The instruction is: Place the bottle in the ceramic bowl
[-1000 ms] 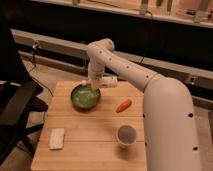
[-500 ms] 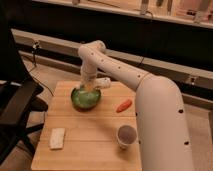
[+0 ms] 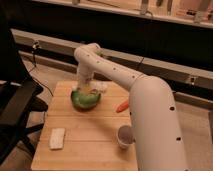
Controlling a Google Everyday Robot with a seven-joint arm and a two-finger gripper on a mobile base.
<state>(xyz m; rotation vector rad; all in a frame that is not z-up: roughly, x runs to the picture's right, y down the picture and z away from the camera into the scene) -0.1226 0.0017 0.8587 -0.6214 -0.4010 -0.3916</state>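
While the big white arm (image 3: 125, 80) bends over the wooden table (image 3: 85, 150), its gripper (image 3: 86, 88) hangs right above the back rim of the green ceramic bowl (image 3: 84, 99). The gripper is mostly hidden by the end of the arm, but it is open wide.

Something pale and yellowish shows at the top of the bowl, just under the gripper. That could be the bottle (image 3: 90, 91), but it is too blurry to be sure. I cannot tell if it is resting inside the bowl.

My guess is that the job is near its end. The arm is at the bowl, which is the right place. What is left, as far as I can see, is to make sure the bottle sits in the bowl and then lift the arm away.

Other things sit on the table too. An orange carrot (image 3: 121, 106) lies to the right of the bowl. A paper cup (image 3: 124, 136) stands near the front. A white sponge (image 3: 57, 138) lies at the front left. A black chair (image 3: 15, 110) is beside the table.
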